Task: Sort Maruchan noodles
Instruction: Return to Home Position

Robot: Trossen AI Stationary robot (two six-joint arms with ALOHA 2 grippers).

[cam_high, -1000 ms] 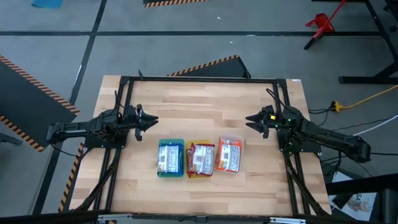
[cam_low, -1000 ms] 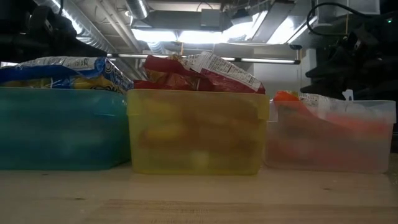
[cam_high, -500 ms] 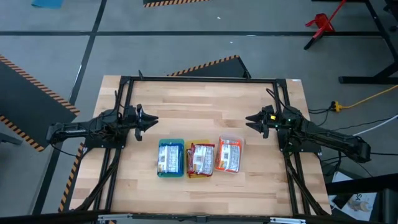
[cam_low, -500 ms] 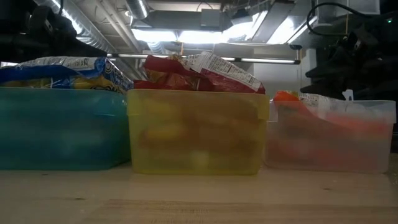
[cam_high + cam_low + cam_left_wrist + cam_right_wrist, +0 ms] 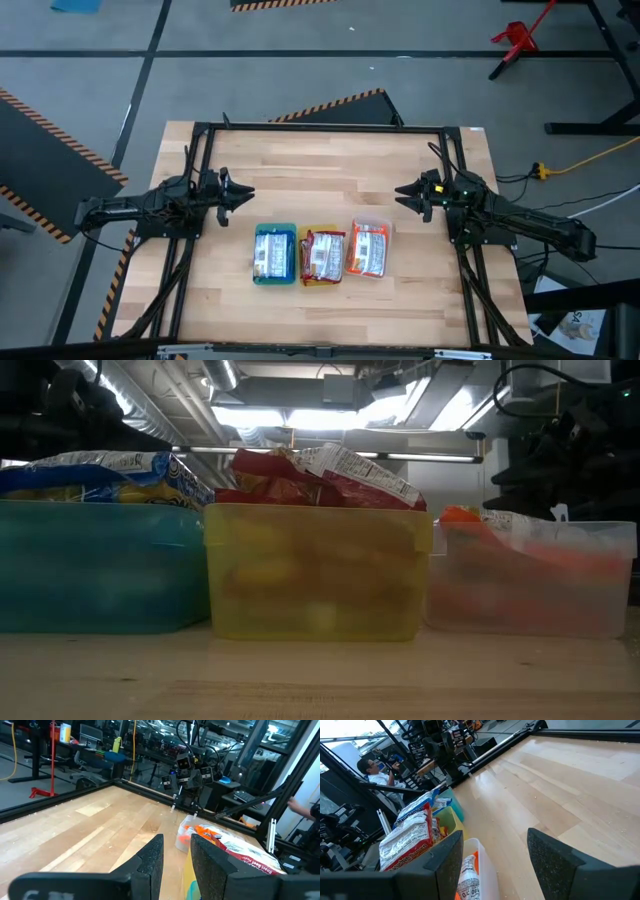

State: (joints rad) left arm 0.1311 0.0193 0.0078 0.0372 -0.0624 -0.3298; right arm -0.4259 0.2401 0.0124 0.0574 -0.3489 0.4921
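High view: left claw [image 5: 238, 192] and right claw [image 5: 405, 192] hang wide apart over the table [image 5: 330, 160], both released, empty. Noodles [image 5: 322, 255] fill three bins [image 5: 310, 575]; the lower packets are just blurs behind the tinted walls.

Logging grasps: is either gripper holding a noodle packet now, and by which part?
Nothing is held: the left gripper and right gripper both hang empty, jaws open.

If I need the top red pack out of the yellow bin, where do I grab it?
Probably take the top red pack by its raised edge, coming straight down from above: it juts over the yellow bin rim, and the walls block a sideways approach.
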